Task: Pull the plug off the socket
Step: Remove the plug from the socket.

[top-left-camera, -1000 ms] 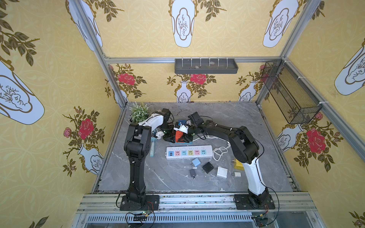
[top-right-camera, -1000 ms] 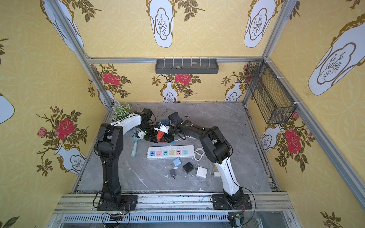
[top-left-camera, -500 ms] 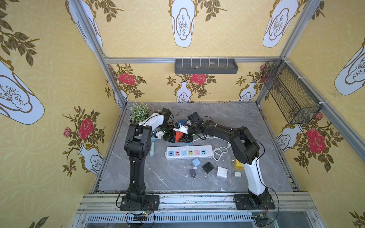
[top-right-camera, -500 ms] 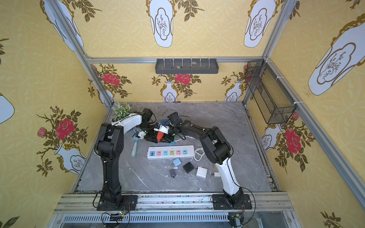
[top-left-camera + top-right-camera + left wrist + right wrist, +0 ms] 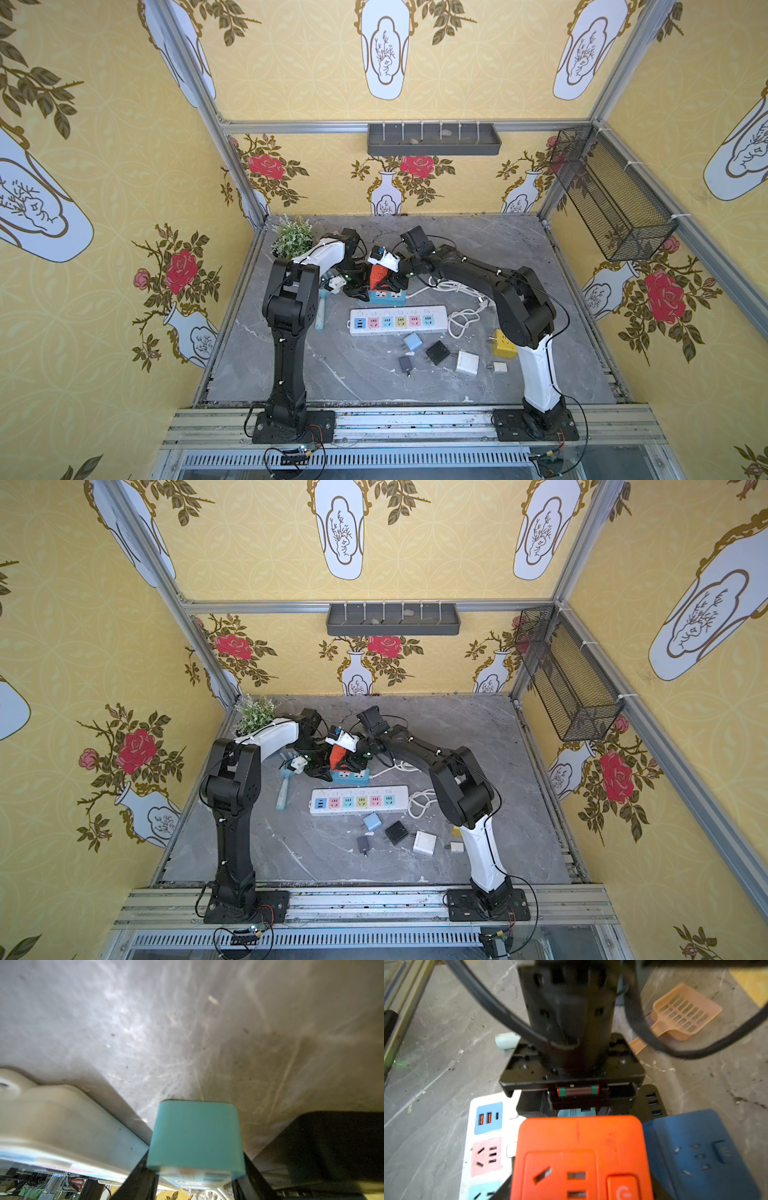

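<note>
Both arms leaned from the front rail toward the back middle of the table (image 5: 498,257) and met there. The left arm (image 5: 289,299) stood straight up from its base and bent at the elbow. Its white forearm went back and then turned down to the right. The right arm (image 5: 521,313) rose on its white link, bent, and stretched its long black forearm to the left.

The left gripper (image 5: 358,291) was clamped on the end of the blue socket (image 5: 388,296). In the left wrist view this block sat tight between both black fingers. The right gripper (image 5: 390,284) grasped the orange plug (image 5: 376,275), which stood at the left end of the socket, between the two grippers. Whether its pins sat in the socket, I could not tell.

There were two arms, one orange plug and one blue socket. In front of the socket lay one long white power strip (image 5: 399,321) with six coloured fields, and white cable (image 5: 461,322) lay in loops to its right.

Nearer the front lay six loose chargers:
- a light blue charger (image 5: 412,341)
- a black charger (image 5: 437,352)
- a dark grey charger (image 5: 405,364)
- a white charger (image 5: 467,362)
- a small white charger (image 5: 500,367)
- a yellow charger (image 5: 503,341)

There was also one plant (image 5: 293,237) in the back left corner, one pale blue handle (image 5: 321,309) beside the left arm, and one beige scoop (image 5: 683,1012).
</note>
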`<state>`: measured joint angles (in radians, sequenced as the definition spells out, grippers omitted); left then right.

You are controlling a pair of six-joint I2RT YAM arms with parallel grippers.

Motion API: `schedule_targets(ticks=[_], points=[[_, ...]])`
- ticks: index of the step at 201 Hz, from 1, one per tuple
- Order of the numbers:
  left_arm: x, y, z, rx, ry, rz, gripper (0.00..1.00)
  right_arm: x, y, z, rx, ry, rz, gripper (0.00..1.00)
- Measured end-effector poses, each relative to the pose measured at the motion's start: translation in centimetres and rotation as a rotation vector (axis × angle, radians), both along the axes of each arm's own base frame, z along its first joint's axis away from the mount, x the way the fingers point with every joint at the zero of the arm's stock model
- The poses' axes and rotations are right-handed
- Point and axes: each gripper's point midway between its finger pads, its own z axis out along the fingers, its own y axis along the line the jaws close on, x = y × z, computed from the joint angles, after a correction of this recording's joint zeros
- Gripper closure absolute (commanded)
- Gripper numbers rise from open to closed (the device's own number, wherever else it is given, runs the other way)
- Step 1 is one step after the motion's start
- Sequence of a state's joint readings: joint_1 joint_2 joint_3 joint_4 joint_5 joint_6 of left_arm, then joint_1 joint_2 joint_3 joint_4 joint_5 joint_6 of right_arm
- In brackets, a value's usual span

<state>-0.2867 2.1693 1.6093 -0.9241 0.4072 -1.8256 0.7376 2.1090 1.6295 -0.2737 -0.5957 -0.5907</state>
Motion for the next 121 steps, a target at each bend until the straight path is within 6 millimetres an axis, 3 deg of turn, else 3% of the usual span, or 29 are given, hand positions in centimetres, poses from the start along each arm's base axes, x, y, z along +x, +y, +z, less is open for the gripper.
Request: schedule_targets(ticks=[42,121], points=[[0.0,-0.1,0.0,-0.003,0.002,0.0,1.0,-0.7,-0.3,0.0,-0.001,0.044,-0.004,0.59],[0.1,-0.1,0.1,-0.002,0.003,0.0,1.0,-2.6,-3.1,2.9,0.039,0.122,-0.102,0.58]])
